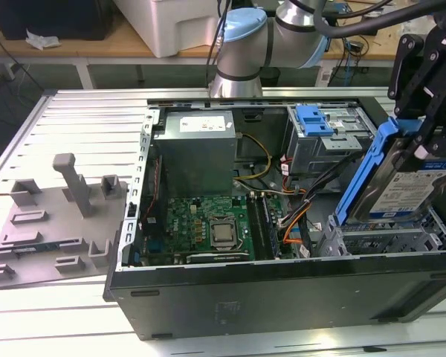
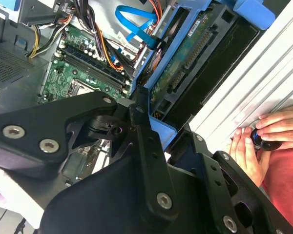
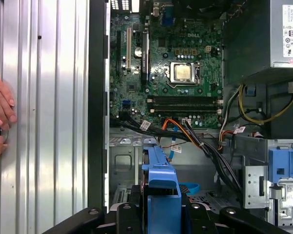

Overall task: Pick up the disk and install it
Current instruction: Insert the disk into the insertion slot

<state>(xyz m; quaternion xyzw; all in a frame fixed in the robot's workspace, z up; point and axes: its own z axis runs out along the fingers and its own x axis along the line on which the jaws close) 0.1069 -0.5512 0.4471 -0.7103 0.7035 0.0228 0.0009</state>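
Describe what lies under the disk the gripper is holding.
Under the tilted disk, held by the gripper, is a grey metal drive bay in the open computer case. The bay's floor directly beneath the disk is covered, so its contents cannot be seen.

Illegible label print on disk (image 1: 410, 195)

Grey arm (image 1: 238, 71) with pale-blue joint caps and black, angular fingers (image 2: 146, 146) studded with silver screws.
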